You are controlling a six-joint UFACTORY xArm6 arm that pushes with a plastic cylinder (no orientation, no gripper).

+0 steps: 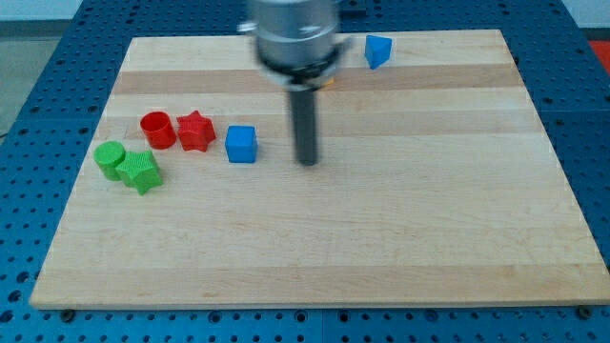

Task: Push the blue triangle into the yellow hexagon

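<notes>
The rod comes down from the big grey arm head near the top of the view, and my tip [307,162] rests on the wooden board [381,238] a little left of the middle. There is no claw on it to open or close (it is only a stick, so it holds nothing), and it touches no block right now. Just to its left, near but apart, sits a blue cube [241,144]. Further left are a red star [195,131] and a red cylinder [157,130] side by side, then a green cylinder [111,158] and a green star [141,171] pressed together. The blue triangle [378,50] is far off, up by the top edge and to the right of the arm. A tiny bit of yellow shows under the arm head, maybe the yellow hexagon, but I cannot tell. The push looks not yet begun; the whole job is left.
</notes>
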